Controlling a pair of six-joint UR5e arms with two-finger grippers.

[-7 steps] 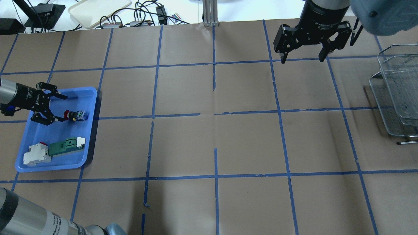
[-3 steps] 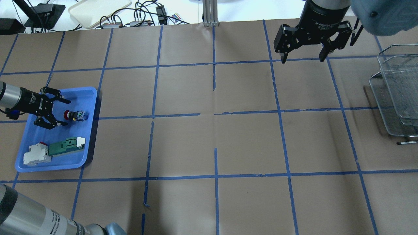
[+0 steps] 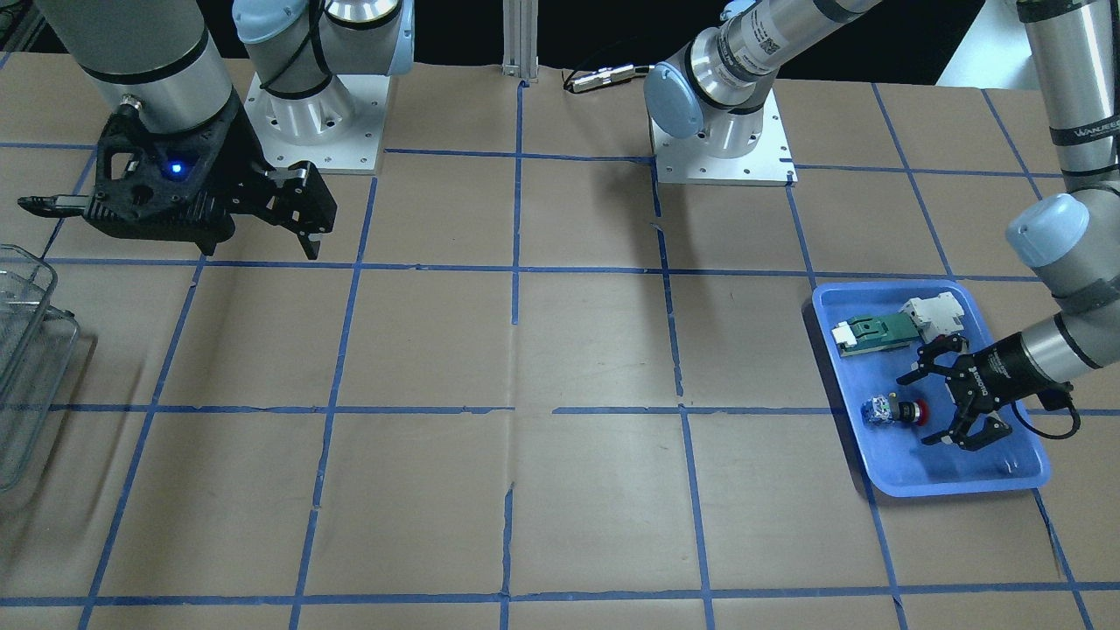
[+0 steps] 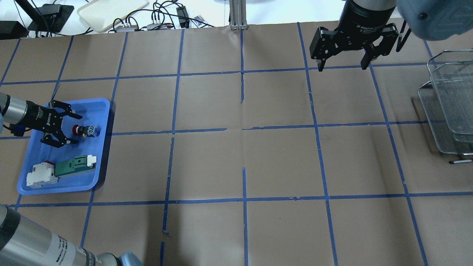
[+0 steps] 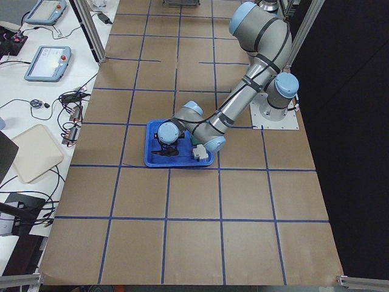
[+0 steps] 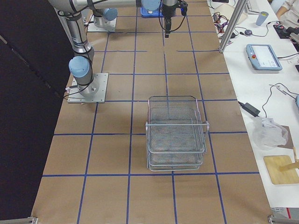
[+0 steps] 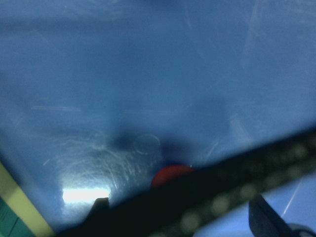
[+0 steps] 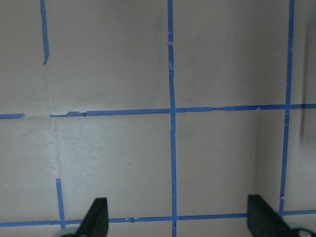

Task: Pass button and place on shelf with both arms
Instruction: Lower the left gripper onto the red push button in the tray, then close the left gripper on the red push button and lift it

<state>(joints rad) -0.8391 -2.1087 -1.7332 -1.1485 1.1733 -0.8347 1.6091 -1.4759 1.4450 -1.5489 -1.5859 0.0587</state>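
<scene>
Lining up the pick: left end effector [image 4: 78,129], fingers apart, has the button [image 4: 87,130] at its tips in the blue tray [image 4: 100,108]; next, advance and squeeze; right end effector [image 4: 342,67] likewise apart, far off.

Blue plastic tray [image 4: 97,106] near one end of the table, holding a green-and-white flat module [image 4: 73,167] just beside a white block with a red mark [image 4: 38,178]; brown paper table cover [image 4: 281,162] gridded with blue tape [image 4: 207,200]; beyond the far edge, a cream tray [image 4: 111,11], tangled cables [image 4: 166,16] and an aluminium post [image 4: 236,14]; teach pendant [image 6: 264,57] on a side bench.
</scene>
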